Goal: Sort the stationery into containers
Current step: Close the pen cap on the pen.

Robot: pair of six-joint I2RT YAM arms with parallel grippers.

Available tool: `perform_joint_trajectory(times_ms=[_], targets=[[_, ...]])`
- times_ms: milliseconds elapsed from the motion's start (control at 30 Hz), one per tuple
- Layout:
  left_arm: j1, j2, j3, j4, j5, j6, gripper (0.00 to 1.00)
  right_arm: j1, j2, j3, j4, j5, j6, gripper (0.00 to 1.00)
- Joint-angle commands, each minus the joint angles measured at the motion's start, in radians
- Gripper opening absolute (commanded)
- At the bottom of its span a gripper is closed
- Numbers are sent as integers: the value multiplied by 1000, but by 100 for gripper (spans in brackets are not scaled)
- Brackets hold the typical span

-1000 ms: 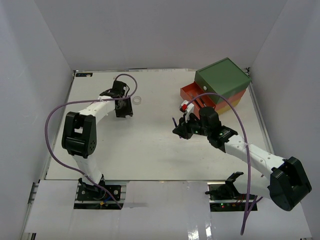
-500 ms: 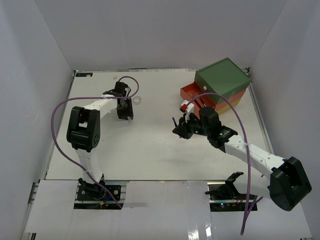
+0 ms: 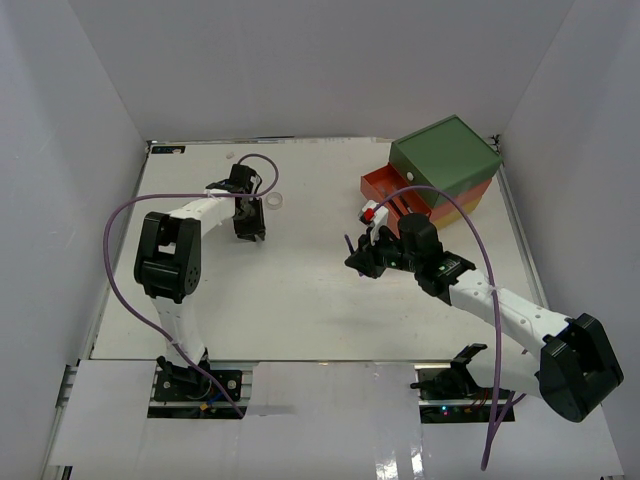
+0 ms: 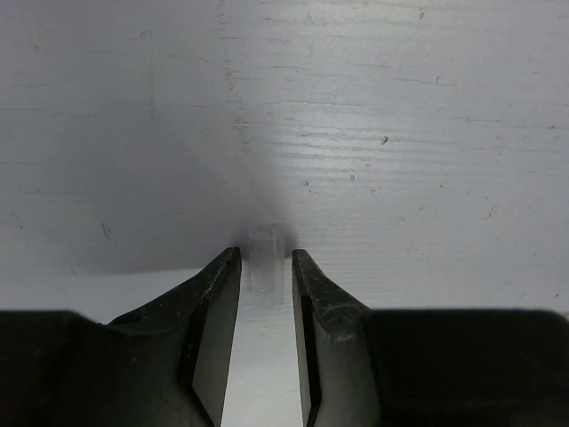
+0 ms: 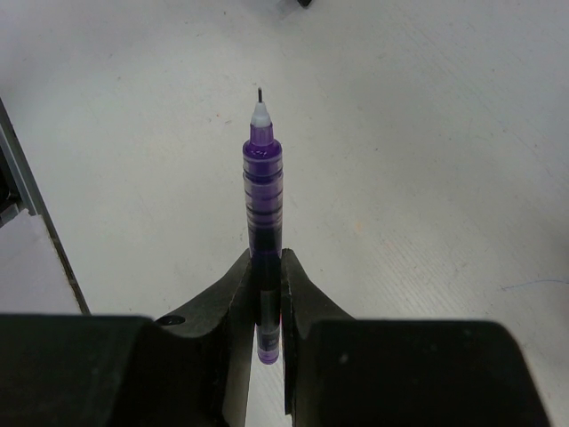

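Desk (image 3: 300, 310) mostly bare. Three-drawer chest (image 3: 445, 150) stands just beyond the right claw (image 5: 267, 267), with its orange-red drawer (image 3: 385, 185) pulled out on the claw's side. Right claw is pressed onto a purple pen (image 5: 263, 187), gripped near the back end, tip pointing ahead of the fingers and clear of the desk. Step in hand, as I read it: closing the left claw on a small translucent piece while the right holds the pen still. Next move calls for gripping that piece and lifting it while the right claw keeps the pen. Left claw (image 4: 265, 267), well apart from the chest, is narrowly spread with a small translucent piece (image 4: 267, 253) between its tips, no firm pinch visible. The clear tape roll (image 3: 272, 201) lies just beside this claw; cannot tell if the translucent piece is that roll.
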Motion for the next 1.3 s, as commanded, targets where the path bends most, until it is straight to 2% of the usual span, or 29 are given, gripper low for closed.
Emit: perform_joint_trajectory(times_ms=[0,333,633,867,1267], targets=[[5,-5,32,-18,-3,13,40,-2,-16,-8,42,-6,-9,8],[4,18,40,-27,11,7,30,-2,-12,-8,44,-14,-9,8],[-5,10,32,-24,48,-16,0,-2,-10,-4,41,-35,-13,8],[-7,-89,12,11,98,-43,0,15,-4,22,24,-63,-15,8],[-22,-376,-111,237,282,-105,0,107,103,140,29,-75,8,8]])
